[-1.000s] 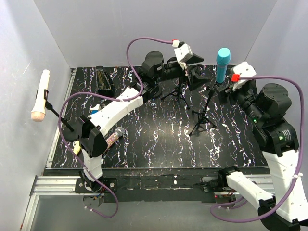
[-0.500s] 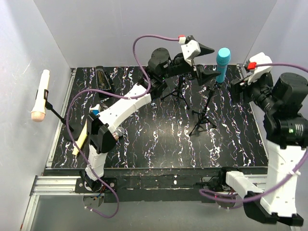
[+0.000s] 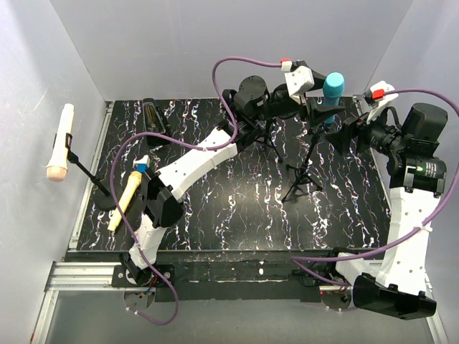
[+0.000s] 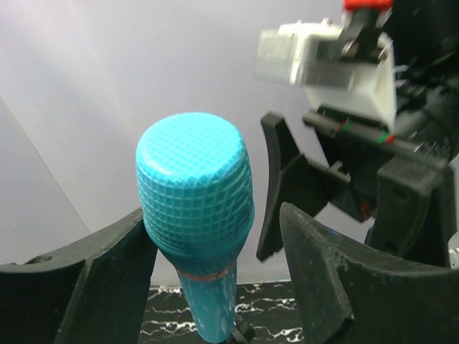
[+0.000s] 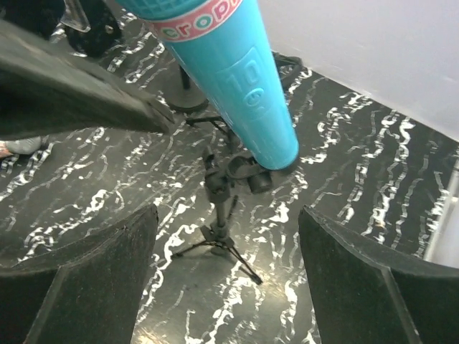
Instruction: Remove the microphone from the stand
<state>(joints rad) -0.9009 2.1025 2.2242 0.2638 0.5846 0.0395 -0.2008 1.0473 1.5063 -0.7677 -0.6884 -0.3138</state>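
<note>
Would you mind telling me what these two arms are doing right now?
Both arms are working on the blue microphone, which sits in the clip of its tripod stand. The left gripper is open, with the microphone's head between its jaws and not clamped. The right gripper is also open, facing the handle's lower end near the clip. The microphone is not lifted out yet.
</note>
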